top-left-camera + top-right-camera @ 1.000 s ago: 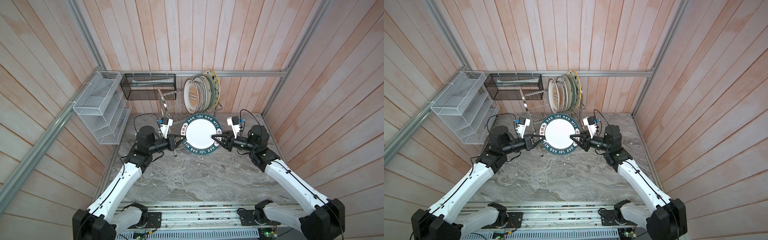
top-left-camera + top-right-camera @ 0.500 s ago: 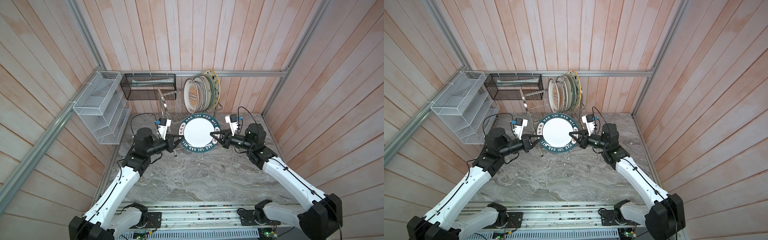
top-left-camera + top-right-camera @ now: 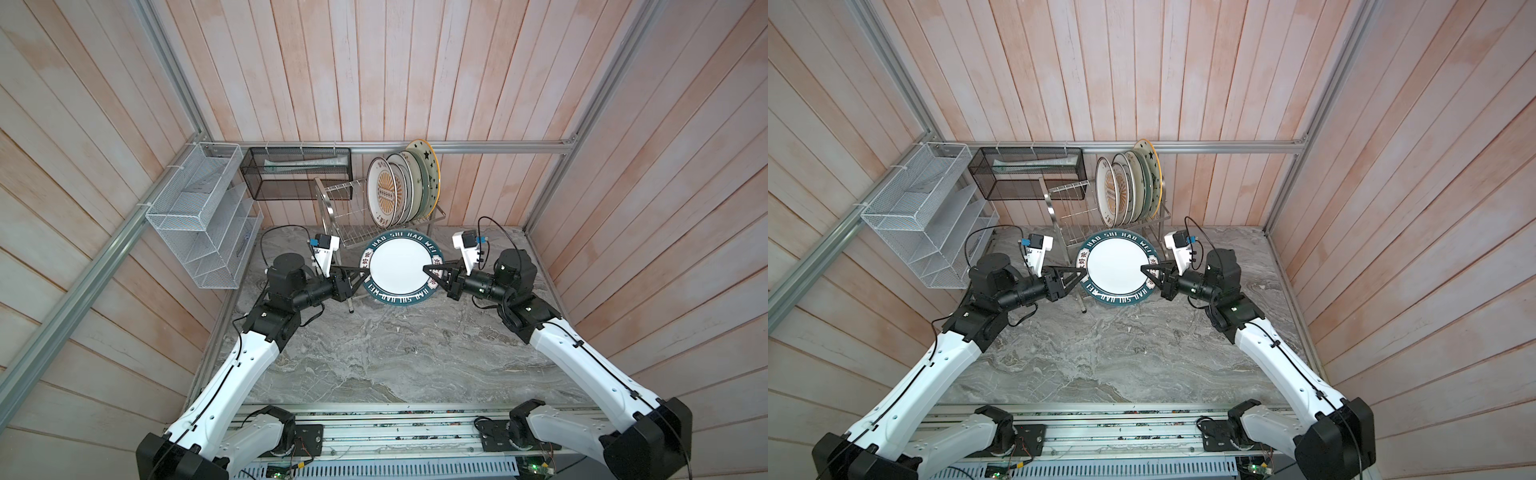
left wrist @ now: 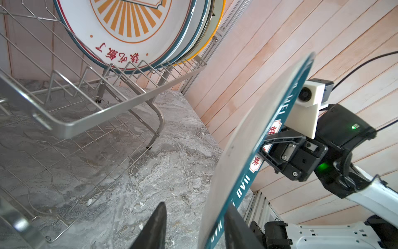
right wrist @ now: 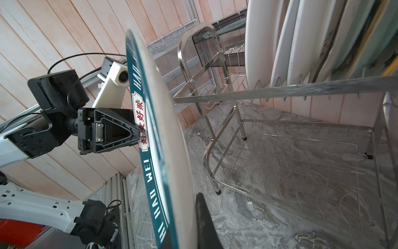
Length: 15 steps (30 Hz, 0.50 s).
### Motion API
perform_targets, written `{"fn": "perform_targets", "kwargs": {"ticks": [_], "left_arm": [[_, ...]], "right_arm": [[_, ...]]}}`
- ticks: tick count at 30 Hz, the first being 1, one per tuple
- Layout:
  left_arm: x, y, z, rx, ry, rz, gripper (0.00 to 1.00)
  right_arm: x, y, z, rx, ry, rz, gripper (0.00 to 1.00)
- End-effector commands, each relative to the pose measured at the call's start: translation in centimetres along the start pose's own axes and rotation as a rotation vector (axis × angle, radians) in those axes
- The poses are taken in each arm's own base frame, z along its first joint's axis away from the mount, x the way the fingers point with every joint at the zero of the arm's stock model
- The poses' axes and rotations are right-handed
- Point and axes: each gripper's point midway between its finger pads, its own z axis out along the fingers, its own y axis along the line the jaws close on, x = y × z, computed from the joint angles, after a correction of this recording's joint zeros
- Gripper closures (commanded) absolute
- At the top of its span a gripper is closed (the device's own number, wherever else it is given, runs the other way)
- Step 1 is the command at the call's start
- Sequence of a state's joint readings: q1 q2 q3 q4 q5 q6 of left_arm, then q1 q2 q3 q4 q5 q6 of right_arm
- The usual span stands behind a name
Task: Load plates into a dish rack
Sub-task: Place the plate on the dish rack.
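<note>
On plate: right end effector, closed

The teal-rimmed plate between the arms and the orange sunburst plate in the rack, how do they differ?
The teal-rimmed white plate has a plain white centre ringed by lettering; the orange sunburst plate has a rayed centre. The teal-rimmed white plate is gripped at its rim by the right tool, outside the steel wire dish rack; the orange sunburst plate stands slotted in its upper tier. Both are round and tilted up on edge.
</note>
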<state>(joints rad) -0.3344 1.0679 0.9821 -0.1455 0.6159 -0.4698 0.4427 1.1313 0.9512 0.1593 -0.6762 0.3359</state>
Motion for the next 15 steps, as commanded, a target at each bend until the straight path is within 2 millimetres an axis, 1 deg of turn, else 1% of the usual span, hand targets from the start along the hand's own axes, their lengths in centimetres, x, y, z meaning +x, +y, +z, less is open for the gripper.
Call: {"fn": "perform_targets", "kwargs": {"ticks": [1,6,10,15], "left_arm": [[-1.2,-0.5,-0.9,-0.022,-0.035,0.03,0.55],[-1.4,-0.1,-1.4,-0.053,-0.049,0.031,0.55],[-1.8,0.8,-2.0,-0.107,-0.082,0.025,0.54],[-2.4,2.2,-3.3,-0.168,-0.133,-0.005,0.53]], "right_arm": [[-3.1,0.5,-1.4,0.03,-0.098,-0.08,1.0],[-3.8,0.1,-2.1,0.063,-0.125,-0.091,1.0],[-4.5,-0.2,-2.6,0.097,-0.154,-0.098,1.0],[-6.2,0.4,-3.1,0.103,-0.199,-0.136,1.0]]}}
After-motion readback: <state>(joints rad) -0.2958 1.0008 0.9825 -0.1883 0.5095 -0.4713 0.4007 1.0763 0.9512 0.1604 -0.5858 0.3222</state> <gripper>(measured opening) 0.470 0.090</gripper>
